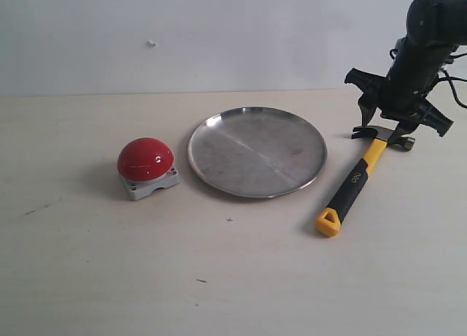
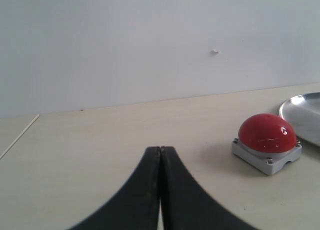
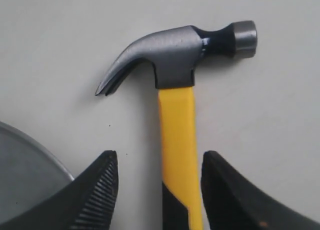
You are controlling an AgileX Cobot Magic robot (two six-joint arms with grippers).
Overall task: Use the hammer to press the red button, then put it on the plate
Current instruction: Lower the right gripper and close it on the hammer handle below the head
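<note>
The hammer (image 1: 357, 178) lies flat on the table right of the plate (image 1: 257, 151), head at the far end. My right gripper (image 1: 390, 131) hangs over the hammer's head end, open. In the right wrist view its fingers straddle the yellow neck (image 3: 176, 125) without touching it, and the gripper (image 3: 160, 160) has a gap on both sides. The dark head (image 3: 175, 52) lies beyond the fingertips. The red button (image 1: 146, 161) on its grey base sits left of the plate. My left gripper (image 2: 160, 150) is shut and empty, with the button (image 2: 266, 135) some way off.
A white wall (image 1: 219, 36) rises behind the table. The plate's rim (image 3: 30, 145) shows beside one right finger. A table edge or seam (image 2: 17, 137) runs at the side in the left wrist view.
</note>
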